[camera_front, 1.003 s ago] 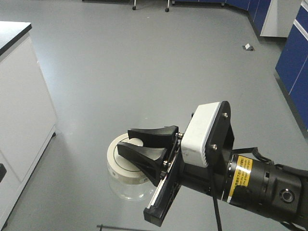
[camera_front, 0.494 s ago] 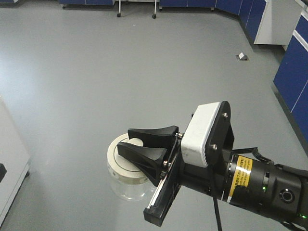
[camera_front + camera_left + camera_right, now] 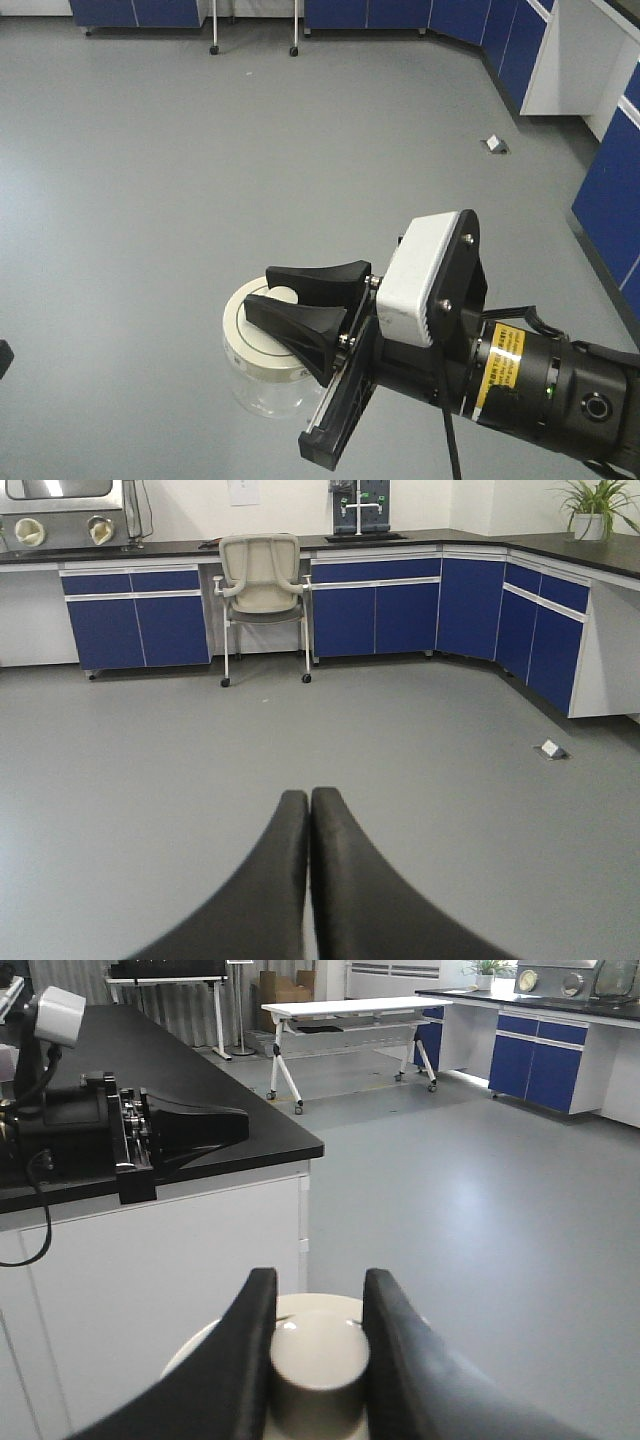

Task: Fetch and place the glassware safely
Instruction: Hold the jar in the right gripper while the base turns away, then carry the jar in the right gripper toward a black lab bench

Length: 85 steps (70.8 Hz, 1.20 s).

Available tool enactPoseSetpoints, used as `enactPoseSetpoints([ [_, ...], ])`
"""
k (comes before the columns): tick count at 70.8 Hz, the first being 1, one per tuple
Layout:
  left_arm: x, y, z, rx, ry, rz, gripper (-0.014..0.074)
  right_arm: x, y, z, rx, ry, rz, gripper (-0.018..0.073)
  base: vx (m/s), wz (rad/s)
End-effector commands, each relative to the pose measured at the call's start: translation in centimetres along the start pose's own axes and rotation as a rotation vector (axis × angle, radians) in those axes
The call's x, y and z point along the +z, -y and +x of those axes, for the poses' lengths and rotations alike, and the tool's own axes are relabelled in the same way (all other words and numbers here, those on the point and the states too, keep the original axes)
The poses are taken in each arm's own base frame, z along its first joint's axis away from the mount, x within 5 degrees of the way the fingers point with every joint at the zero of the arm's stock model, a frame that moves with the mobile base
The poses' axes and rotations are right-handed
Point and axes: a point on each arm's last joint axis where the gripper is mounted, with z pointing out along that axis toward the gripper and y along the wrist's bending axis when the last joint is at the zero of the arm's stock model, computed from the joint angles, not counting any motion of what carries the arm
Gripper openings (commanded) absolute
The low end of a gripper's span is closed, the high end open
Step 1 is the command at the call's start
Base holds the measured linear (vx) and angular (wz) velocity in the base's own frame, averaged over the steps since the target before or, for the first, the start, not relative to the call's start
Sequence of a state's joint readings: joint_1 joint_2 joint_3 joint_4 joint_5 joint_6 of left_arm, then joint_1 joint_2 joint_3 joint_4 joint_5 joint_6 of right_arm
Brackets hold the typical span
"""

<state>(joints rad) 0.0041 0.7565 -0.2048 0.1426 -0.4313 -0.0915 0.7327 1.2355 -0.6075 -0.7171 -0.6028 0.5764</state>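
Observation:
The glassware [image 3: 262, 392] is a squat clear jar with a round cream lid, hanging in the air above the grey floor. My right gripper [image 3: 262, 290] is shut on the lid's raised knob [image 3: 318, 1355], one black finger on each side of it. In the right wrist view the right gripper [image 3: 318, 1276] has the knob filling the gap between its fingers. My left gripper [image 3: 308, 796] is shut with nothing in it, its fingers pressed together and pointing across the floor. The same left gripper [image 3: 238, 1120] shows over a black counter in the right wrist view.
A white counter with a black top [image 3: 200, 1210] stands close on the left of the jar. Blue cabinets [image 3: 375, 605] line the walls, with a wheeled chair [image 3: 262, 580] in front. A small floor box [image 3: 493, 144] lies to the right. A wheeled white table [image 3: 340, 1010] stands further off.
The background has slid down and left in the front view, and the white counter at the left edge has gone out of it. The right gripper's hold on the jar is unchanged.

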Motion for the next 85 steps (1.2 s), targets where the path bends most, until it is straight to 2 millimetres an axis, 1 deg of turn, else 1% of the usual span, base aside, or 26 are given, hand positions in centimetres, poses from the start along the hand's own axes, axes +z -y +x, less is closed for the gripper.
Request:
enactPoseSetpoints([
  [1, 0.12, -0.03, -1.54, -0.017, 0.101, 0.001, -0.0007, -0.39, -0.35, -2.54, -0.007, 0.142, -0.030, -0.0003, 0.61, -0.05],
  [85, 0.12, -0.03, -1.54, -0.017, 0.101, 0.001, -0.0007, -0.40, -0.36, -2.57, -0.007, 0.145, -0.032, -0.0003, 0.61, -0.02],
])
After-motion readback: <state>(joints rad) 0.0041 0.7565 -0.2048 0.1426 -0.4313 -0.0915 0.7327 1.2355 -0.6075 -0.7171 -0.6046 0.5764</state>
